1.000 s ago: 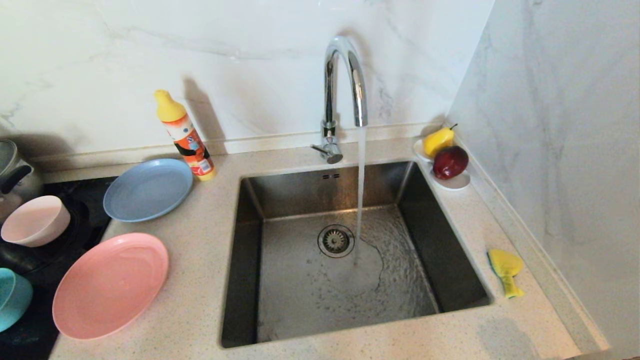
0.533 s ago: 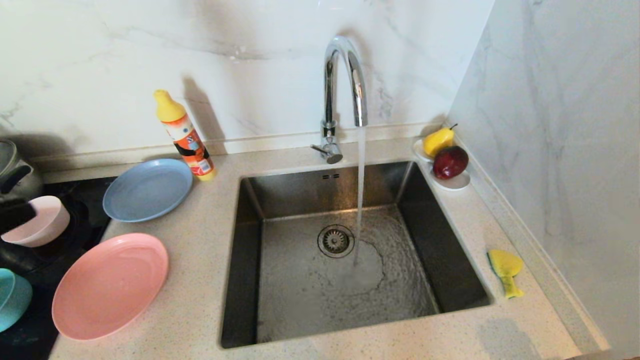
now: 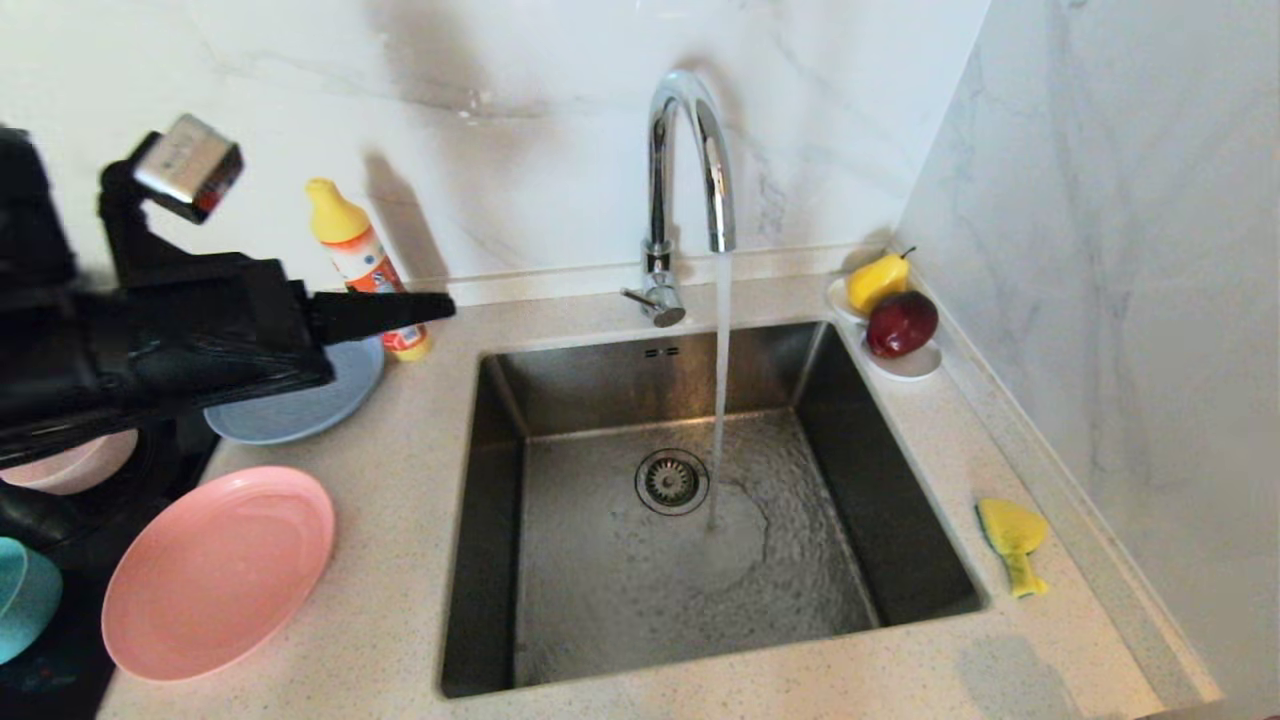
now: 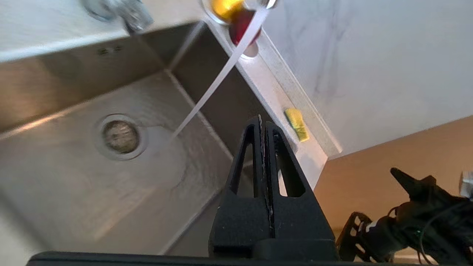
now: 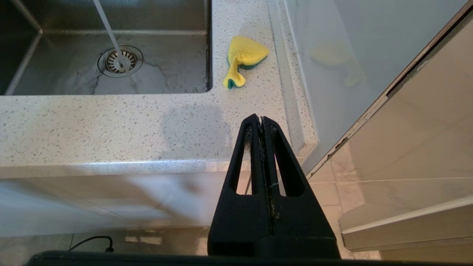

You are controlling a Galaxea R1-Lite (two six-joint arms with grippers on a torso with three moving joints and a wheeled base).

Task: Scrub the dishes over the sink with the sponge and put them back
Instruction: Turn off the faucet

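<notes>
Plainly, the left gripper (image 3: 440,305) hangs clenched and empty above the grey-blue plate (image 3: 300,405), pink plate (image 3: 215,570) nearer the front; the sponge (image 3: 1012,540) lies across the sink (image 3: 500,520), nearest the clenched right gripper (image 5: 261,122)

- Our left gripper (image 3: 440,305) is matte black plastic, its two fingers long tapering wedges with triangular cut-outs and ridged inner faces.
- Our left wrist carries a small silver box (image 3: 188,166) on a black bracket at twelve o'clock.
- Our right gripper (image 5: 261,120) has the same black, cut-out fingers.
- Thin black cables trail along the right arm.
</notes>
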